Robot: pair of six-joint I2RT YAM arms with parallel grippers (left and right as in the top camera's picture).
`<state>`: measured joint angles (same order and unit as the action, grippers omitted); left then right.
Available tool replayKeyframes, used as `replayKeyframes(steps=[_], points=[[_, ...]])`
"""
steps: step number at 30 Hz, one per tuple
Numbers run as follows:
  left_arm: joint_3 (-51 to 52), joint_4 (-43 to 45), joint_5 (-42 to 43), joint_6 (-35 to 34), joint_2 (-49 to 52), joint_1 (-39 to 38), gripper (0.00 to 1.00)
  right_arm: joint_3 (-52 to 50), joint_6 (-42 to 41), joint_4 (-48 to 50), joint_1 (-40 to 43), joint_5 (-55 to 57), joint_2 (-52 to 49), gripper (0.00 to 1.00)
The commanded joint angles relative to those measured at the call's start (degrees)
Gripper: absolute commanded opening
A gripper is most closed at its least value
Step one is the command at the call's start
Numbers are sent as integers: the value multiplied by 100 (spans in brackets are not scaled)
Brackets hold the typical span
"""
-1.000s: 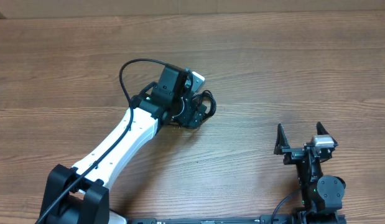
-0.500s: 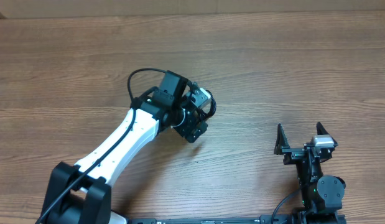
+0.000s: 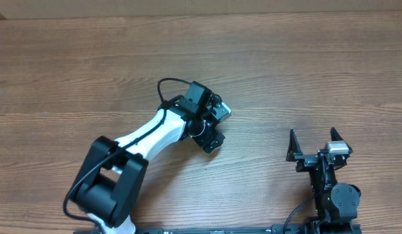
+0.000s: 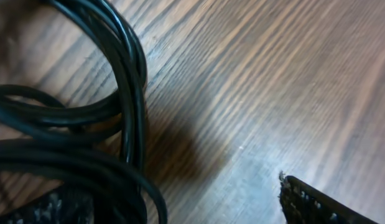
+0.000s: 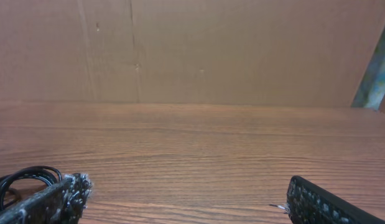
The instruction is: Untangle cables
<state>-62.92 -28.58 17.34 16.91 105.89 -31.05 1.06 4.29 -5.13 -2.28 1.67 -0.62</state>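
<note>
Cables (image 4: 127, 93): several thin black cords, looped and overlapping, fill left part of view, lying on wood-grain desk (image 4: 273, 74). One strand curves down to bottom of view. Dark shadow on desk just right of cords. Left gripper (image 4: 170, 196) spread wide: textured finger (image 4: 316, 202) at bottom right, apart from cords; other finger at bottom left, cords crossing it. Place relative to desk edges: cannot tell.

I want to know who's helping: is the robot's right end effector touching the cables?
Apart. The overhead view shows the right end effector open over the table, far from the cables, which lie by the left end effector.
</note>
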Motion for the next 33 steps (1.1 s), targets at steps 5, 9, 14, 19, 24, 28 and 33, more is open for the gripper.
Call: replayKeyframes(steps=[5, 9, 14, 19, 24, 28, 33], points=[[44, 101, -199, -46, 264, -15, 65, -59, 7, 33, 15, -26, 46, 100], [-114, 28, -293, -219, 262, -9, 23, -59, 7, 33, 15, -26, 46, 100], [-734, -444, -271, -247, 94, -9, 4, -59, 7, 33, 15, -26, 46, 100], [-1626, -1064, -269, -557, -234, -11, 4, -59, 7, 33, 15, -26, 46, 100], [-2413, -1744, -227, -645, -662, -11, 4, -59, 7, 33, 15, -26, 46, 100], [-2669, -2120, -225, -815, -966, -11, 4, -59, 7, 33, 15, -26, 46, 100], [-2691, -2378, 7, -1224, -1419, -11, 4, -59, 7, 33, 15, -26, 46, 100]])
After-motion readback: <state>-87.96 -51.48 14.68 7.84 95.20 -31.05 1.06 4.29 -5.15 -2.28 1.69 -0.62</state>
